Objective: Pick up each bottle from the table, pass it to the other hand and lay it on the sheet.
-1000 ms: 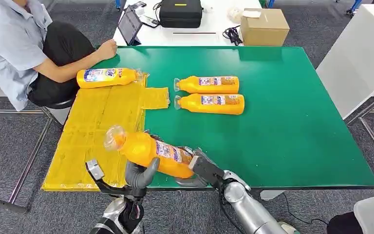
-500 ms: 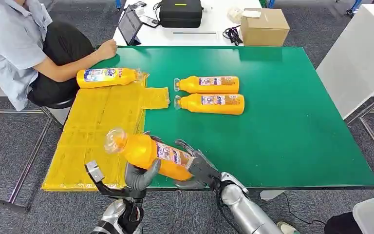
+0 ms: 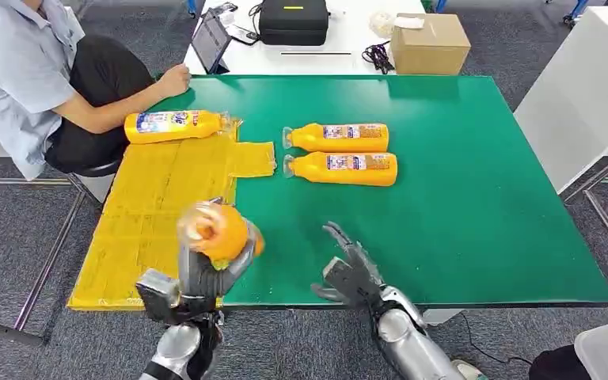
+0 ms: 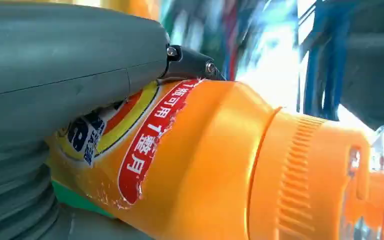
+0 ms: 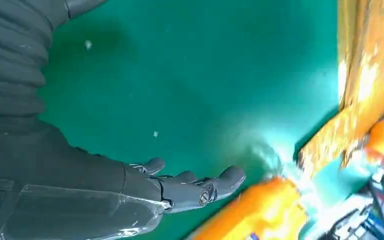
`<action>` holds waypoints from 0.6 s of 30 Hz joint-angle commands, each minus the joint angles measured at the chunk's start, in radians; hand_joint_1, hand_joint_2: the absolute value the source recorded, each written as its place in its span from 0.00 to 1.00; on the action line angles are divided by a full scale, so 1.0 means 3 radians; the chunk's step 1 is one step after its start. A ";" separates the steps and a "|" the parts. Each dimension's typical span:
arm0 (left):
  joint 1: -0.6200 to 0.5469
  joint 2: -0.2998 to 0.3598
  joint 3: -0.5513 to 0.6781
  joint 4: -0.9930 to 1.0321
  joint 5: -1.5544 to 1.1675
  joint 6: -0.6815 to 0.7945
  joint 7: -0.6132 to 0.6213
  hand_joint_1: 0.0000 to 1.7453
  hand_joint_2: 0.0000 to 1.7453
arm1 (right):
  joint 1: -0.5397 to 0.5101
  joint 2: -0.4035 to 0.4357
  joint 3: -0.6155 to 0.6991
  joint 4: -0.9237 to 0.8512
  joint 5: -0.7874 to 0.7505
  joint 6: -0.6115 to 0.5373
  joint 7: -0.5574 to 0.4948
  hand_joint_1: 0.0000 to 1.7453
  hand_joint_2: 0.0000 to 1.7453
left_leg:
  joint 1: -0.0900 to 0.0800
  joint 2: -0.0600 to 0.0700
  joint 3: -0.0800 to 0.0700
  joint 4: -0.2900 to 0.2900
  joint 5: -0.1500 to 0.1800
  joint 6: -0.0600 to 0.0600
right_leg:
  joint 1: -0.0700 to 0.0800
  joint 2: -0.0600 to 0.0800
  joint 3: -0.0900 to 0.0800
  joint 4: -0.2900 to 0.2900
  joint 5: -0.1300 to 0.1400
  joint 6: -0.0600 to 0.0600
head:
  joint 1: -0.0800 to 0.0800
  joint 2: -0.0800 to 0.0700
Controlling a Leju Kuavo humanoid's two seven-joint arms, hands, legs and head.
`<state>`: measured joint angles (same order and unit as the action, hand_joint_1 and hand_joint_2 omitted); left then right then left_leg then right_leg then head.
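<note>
the handover looks done: the left hand [image 3: 198,279] grips the orange bottle [image 3: 220,232] above the table's near edge beside the yellow sheet [image 3: 158,198], the right hand [image 3: 350,273] hangs spread and empty, so next comes laying it down there.

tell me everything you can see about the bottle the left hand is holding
The held bottle is orange plastic with a clear cap and a red, white and blue printed label. The left hand grips its body, lifted above the table's near edge beside the yellow sheet, cap end pointing toward the camera. Only that hand touches it.
</note>
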<state>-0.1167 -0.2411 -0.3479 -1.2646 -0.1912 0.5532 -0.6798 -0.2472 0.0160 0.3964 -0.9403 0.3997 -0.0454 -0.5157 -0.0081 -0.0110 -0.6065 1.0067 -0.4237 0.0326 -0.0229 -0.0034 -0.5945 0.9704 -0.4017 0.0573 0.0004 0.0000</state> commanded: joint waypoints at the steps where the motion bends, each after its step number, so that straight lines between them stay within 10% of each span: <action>1: -0.0234 0.0069 0.0315 0.0383 -0.1025 0.0483 -0.0061 1.00 1.00 | -0.0037 0.0021 -0.0171 0.0045 0.0041 -0.0015 -0.0065 0.00 1.00 | 0.0002 0.0001 0.0008 -0.0002 -0.0002 -0.0005 | 0.0002 0.0000 0.0008 -0.0002 -0.0002 -0.0006 | -0.0001 0.0000; 6: -0.0321 -0.0230 0.1468 0.0540 -0.3644 0.0483 0.0189 1.00 1.00 | -0.0040 0.0041 -0.0148 0.0064 0.0043 0.0017 -0.0109 0.00 1.00 | 0.0004 0.0008 0.0008 -0.0001 -0.0004 -0.0005 | 0.0004 0.0005 0.0008 -0.0002 -0.0001 -0.0007 | 0.0000 0.0000; 11: -0.0622 0.0115 0.1110 0.1203 -0.4201 0.0483 0.1084 1.00 1.00 | -0.0037 0.0044 -0.0145 0.0030 -0.0010 0.0061 -0.0136 0.00 1.00 | 0.0001 0.0007 0.0008 -0.0003 0.0000 -0.0005 | 0.0001 0.0003 0.0006 -0.0001 0.0000 -0.0006 | 0.0000 0.0000; 18: -0.0622 0.0115 0.1110 0.1203 -0.4201 0.0483 0.1084 1.00 1.00 | -0.0037 0.0044 -0.0145 0.0030 -0.0010 0.0061 -0.0136 0.00 1.00 | 0.0005 0.0008 0.0010 -0.0001 -0.0003 -0.0006 | 0.0005 0.0004 0.0008 0.0000 -0.0002 -0.0007 | -0.0001 0.0000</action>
<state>-0.2239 -0.2423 -0.0523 -1.0540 -1.4458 0.7000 -0.3624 -0.2396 0.0259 0.3677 -0.9476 0.3998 -0.0324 -0.5562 -0.0075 -0.0097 -0.6062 1.0066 -0.4231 0.0322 -0.0225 -0.0032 -0.5949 0.9712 -0.4016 0.0571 0.0000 0.0000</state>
